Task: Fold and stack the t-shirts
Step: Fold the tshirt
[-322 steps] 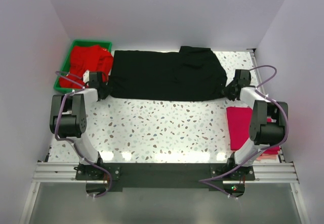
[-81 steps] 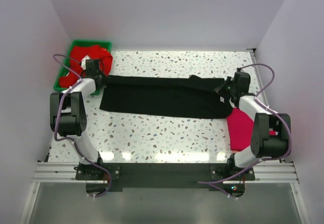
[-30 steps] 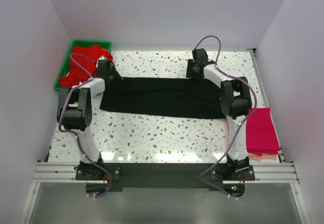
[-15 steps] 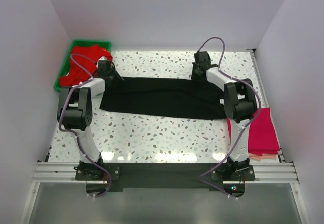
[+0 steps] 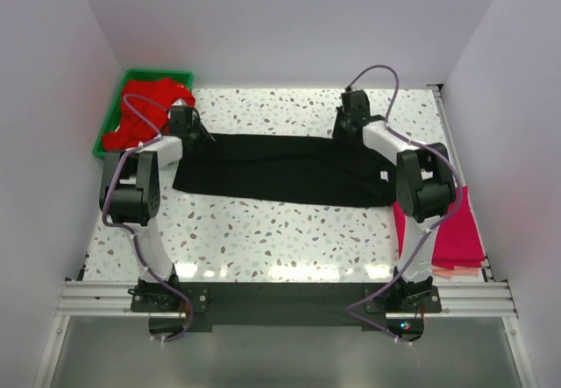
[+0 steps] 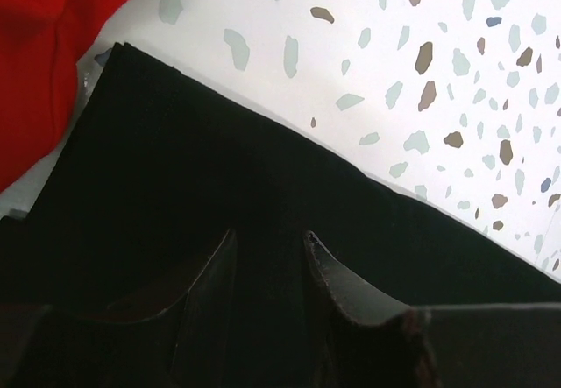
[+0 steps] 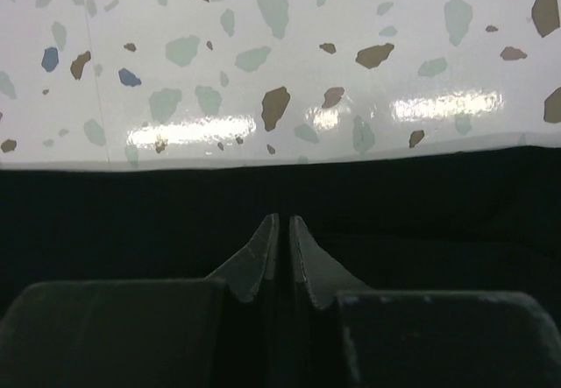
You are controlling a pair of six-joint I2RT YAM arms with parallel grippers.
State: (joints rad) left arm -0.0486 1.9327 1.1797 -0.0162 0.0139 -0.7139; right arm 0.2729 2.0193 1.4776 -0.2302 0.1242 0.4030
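One black t-shirt (image 5: 280, 167) lies on the single tabletop (image 5: 289, 230), and one magenta-pink t-shirt (image 5: 465, 230) sits at its right edge. One green tray (image 5: 166, 74) holds the red t-shirts (image 5: 145, 108) in one heap; their number cannot be told. There are two arms, the left arm (image 5: 140, 191) and the right arm (image 5: 425, 186), each with one tool: the left tool (image 5: 200, 134) and the right tool (image 5: 340, 130).

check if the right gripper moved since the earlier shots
Yes. The right gripper shifted left, away from the table's right edge, to the black t-shirt's far edge.
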